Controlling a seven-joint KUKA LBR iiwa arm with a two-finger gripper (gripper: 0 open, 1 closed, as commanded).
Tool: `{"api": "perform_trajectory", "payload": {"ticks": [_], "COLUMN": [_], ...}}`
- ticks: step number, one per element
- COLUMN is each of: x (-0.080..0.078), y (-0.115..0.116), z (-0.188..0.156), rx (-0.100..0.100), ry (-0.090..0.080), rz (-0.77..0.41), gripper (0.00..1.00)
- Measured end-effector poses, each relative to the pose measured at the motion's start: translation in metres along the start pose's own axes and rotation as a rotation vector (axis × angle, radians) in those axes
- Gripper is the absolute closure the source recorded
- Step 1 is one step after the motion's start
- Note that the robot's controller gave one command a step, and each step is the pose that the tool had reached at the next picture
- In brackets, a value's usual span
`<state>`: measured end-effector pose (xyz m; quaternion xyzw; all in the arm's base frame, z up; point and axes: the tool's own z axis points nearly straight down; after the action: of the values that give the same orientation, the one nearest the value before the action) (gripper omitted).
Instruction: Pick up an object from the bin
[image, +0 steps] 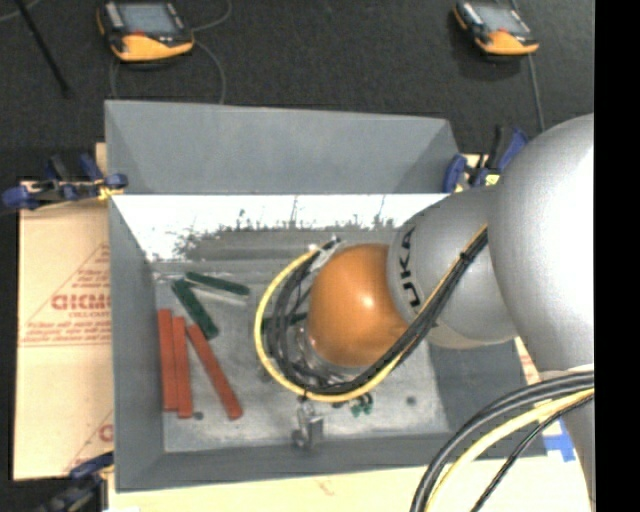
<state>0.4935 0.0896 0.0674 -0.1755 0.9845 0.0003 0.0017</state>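
Grey sheet metal forms the bin (130, 400), which has sloping walls and a flat floor. The floor is scuffed and speckled, and the pale far wall carries dark scratch marks along its lower edge. The bin sits on tan cardboard, with a dark floor (300, 50) beyond it. Two orange-and-black handheld devices lie on that floor beyond the far wall, one to the left (145, 28) and one to the right (495, 25).

The silver arm (540, 250) enters from the right and bends down into the bin. An orange cover (350, 305) encloses its wrist, and a loop of yellow and black cables (262, 320) runs around the cover. The gripper (308, 428) sits low over the bin floor, close to the near wall and about midway along it. Whether the gripper is released or clenched cannot be told, and what lies directly under it cannot be made out.

Contents of the bin:
- A small green piece (360, 405) lies on the floor just to the right of the gripper, at the edge of the cable loop. It is the nearest thing to the gripper.
- Two red sticks (176, 365) lie side by side along the left wall.
- A third red stick (215, 372) lies slanted just beside them, well apart from the gripper.
- Two dark green sticks lie near the far left corner, one slanted (195, 308) and one nearly level (218, 284).
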Motion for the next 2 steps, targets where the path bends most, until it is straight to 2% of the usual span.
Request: {"api": "perform_trajectory", "payload": {"ticks": [1,2], "x": [-0.003,-0.097], "y": [-0.066,-0.075], "z": [-0.094,-0.103], "rx": [0.006,0.002], "ry": [-0.007,-0.005], "rz": [0.041,-0.158], "gripper": [0.0,0.0]}}
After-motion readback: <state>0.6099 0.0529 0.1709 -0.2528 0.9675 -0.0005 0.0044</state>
